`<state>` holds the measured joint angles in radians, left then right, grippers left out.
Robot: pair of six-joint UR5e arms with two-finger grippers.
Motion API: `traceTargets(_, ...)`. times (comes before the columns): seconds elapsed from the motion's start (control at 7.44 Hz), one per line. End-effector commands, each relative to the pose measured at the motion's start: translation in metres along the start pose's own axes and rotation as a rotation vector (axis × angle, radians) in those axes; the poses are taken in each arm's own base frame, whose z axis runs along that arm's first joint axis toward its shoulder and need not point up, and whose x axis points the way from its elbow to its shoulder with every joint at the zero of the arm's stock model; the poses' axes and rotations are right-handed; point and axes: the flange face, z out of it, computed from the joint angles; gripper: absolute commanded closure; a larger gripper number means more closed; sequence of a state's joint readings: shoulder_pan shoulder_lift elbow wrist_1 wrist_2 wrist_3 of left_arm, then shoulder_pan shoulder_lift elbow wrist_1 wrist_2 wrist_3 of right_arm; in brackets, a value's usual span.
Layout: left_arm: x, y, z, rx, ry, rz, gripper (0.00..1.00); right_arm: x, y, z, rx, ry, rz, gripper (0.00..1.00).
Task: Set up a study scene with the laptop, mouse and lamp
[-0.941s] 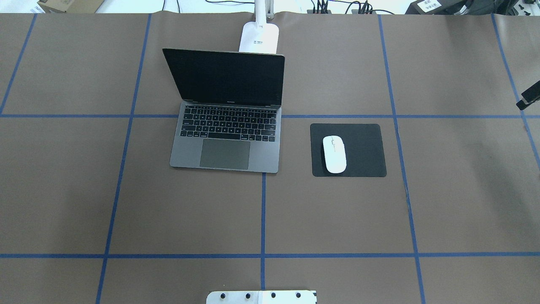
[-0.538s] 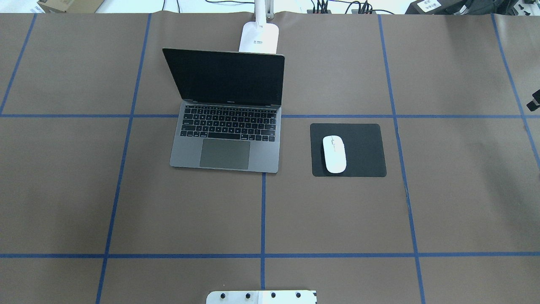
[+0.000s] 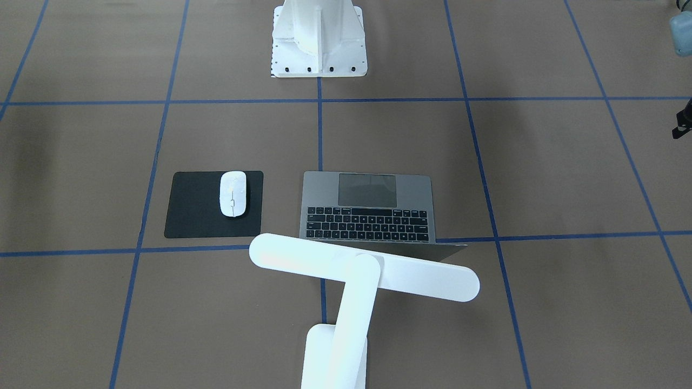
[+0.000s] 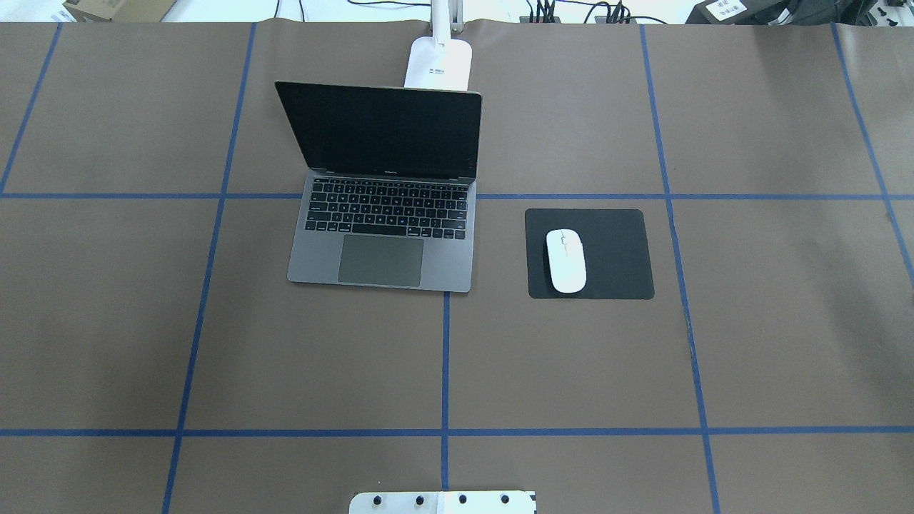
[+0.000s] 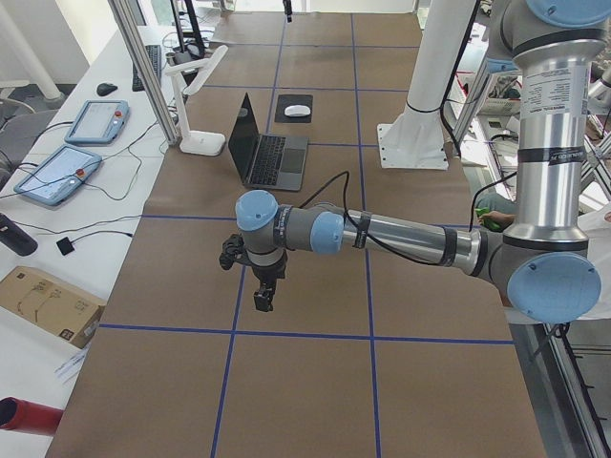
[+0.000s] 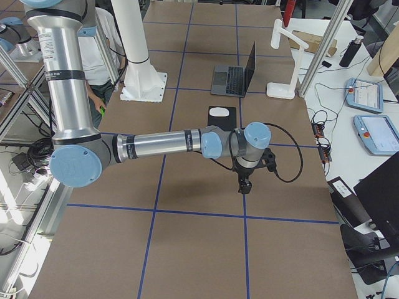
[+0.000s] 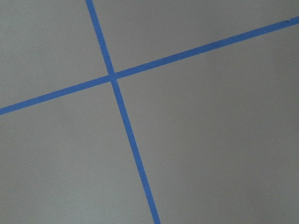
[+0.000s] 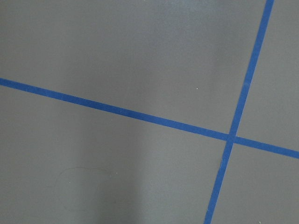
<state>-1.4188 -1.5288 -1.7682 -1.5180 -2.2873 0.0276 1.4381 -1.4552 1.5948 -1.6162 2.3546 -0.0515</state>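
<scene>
Grey laptop (image 4: 380, 235), white mouse (image 4: 566, 260) and lamp (image 3: 363, 273) look set. A careless arm swing could tip the lamp. Left fingers (image 5: 263, 300), right fingers (image 6: 244, 186): apart or together, I cannot tell.

a robotics lab, with a desk scene laid out on the test table

the wide table (image 4: 571, 371) is papered in brown and ruled into squares with blue tape (image 4: 445, 357), and a white bolted pedestal (image 3: 319, 38) stands on it. silver robot arms with blue joints (image 5: 401, 239) stretch low over the paper. along the far edge run aluminium frame posts (image 5: 143, 67) and a white bench with handheld control pendants (image 5: 59, 175), loose black cables (image 4: 300, 8) and a cardboard box (image 5: 48, 301).
</scene>
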Motion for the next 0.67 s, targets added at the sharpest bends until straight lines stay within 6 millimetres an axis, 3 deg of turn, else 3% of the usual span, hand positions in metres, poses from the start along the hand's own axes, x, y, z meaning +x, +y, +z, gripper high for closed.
traceTargets(0.0,0.0,0.003,0.001,0.003,0.007,-0.036,0.01,0.01,0.03,-0.006,0.011,0.001,0.03,0.01)
traceTargets(0.27,-0.003,0.003,0.005,-0.003,0.008,-0.04,0.01,-0.004,0.026,-0.021,0.039,0.006,0.004,0.01)
traceTargets(0.54,-0.002,0.003,0.003,0.0,0.008,-0.04,0.01,-0.012,0.023,-0.029,0.058,0.001,0.128,0.01)
